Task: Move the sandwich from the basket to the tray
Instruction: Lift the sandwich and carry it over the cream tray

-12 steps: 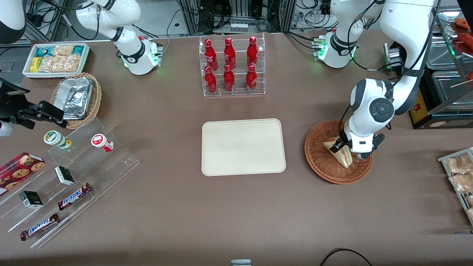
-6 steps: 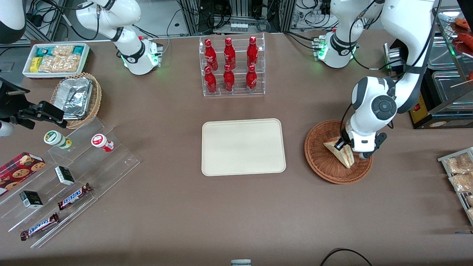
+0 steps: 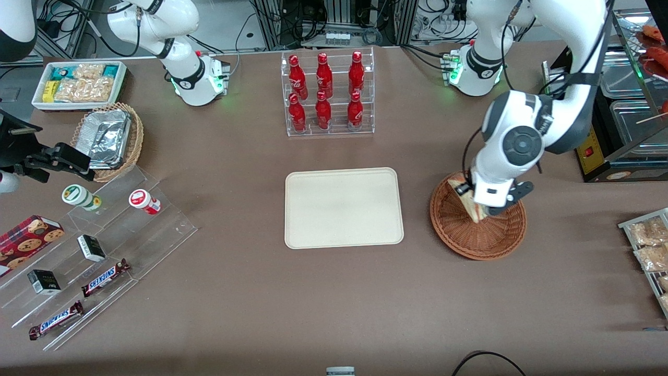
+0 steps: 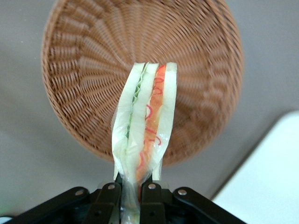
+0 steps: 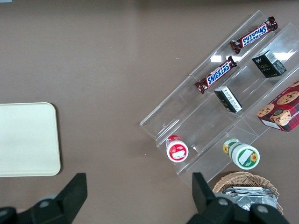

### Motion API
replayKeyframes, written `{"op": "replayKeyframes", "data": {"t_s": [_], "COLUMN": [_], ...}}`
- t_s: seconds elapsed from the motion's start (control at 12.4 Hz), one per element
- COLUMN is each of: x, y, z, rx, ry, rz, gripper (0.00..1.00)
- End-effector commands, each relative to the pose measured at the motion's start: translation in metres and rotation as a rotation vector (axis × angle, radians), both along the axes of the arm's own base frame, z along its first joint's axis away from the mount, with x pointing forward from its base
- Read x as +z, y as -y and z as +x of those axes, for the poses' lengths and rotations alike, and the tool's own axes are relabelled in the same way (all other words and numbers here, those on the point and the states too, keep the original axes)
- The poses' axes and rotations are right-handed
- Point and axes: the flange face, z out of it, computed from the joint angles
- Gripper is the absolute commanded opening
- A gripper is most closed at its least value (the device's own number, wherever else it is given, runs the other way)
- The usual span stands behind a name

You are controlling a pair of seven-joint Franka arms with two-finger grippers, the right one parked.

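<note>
My left gripper point(image 3: 472, 201) point(image 4: 133, 186) is shut on the sandwich point(image 4: 145, 121), a pale wedge in clear wrap with green and red filling along its cut edge. The sandwich point(image 3: 466, 197) hangs in the air above the reddish-brown wicker basket point(image 3: 496, 237) point(image 4: 84, 84), over the basket's edge toward the tray. No other food shows in the basket. The cream tray point(image 3: 343, 207) lies flat on the table beside the basket, toward the parked arm's end; one of its corners point(image 4: 266, 182) shows in the left wrist view.
A clear rack of red bottles point(image 3: 326, 94) stands farther from the front camera than the tray. Stepped acrylic racks with snacks point(image 3: 99, 250), a tan basket of foil trays point(image 3: 109, 138) and a white snack bin point(image 3: 78, 83) sit toward the parked arm's end. Packaged snacks point(image 3: 649, 245) lie past the basket.
The gripper has risen out of the basket with the sandwich and shifted toward the tray. The sandwich, which was resting in the basket, now hangs above it.
</note>
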Motion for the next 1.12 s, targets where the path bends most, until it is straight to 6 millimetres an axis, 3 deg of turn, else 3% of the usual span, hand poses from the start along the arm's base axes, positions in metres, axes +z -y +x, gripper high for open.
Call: {"op": "replayKeyframes", "data": {"t_s": [0.0,0.16,0.64,1.04], "x": [-0.001,-0.005,-0.038,-0.065], "y": [0.059,0.113,0.241,0.309], "z": [-0.004,-0.007,-0.013,-0.023], "rx": [-0.171,-0.213,-0.256,-0.202], "ry": [-0.028,-0.019,-0.024,-0.002], "rz": [-0.013,-0.021,-0.088,-0.095], "gripper": [0.08,0.08,0.08,0.08]}}
